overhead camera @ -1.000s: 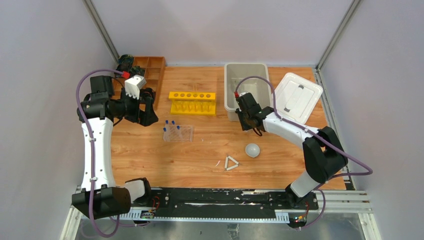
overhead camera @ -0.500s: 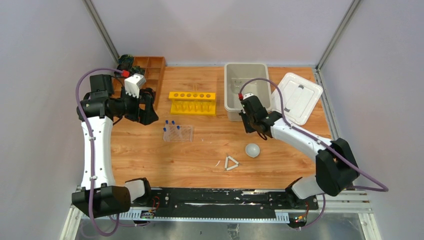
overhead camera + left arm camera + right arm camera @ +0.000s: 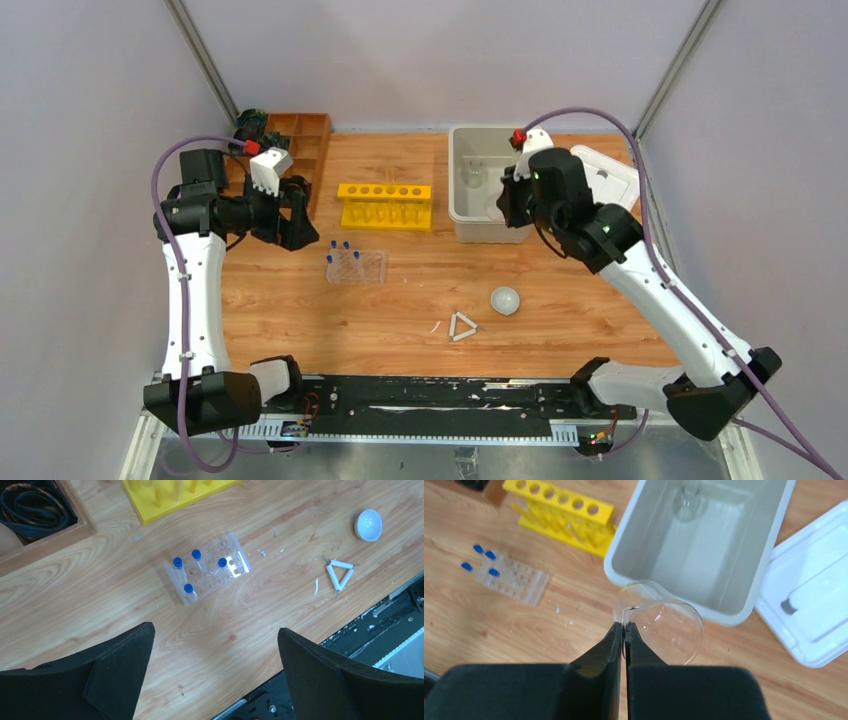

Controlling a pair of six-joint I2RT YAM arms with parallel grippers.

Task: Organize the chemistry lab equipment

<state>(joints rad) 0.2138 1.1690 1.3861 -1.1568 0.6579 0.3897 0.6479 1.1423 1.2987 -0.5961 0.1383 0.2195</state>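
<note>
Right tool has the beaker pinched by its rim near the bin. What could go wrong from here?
1. The right tool grips only the thin rim of the glass beaker, so it may swing or slip out.
2. The beaker seems to hang by the near rim of the grey bin, not its middle; lowering now could knock glass on plastic.
3. Another glass piece sits at the bin's far end; a drop near it could crack both.
</note>
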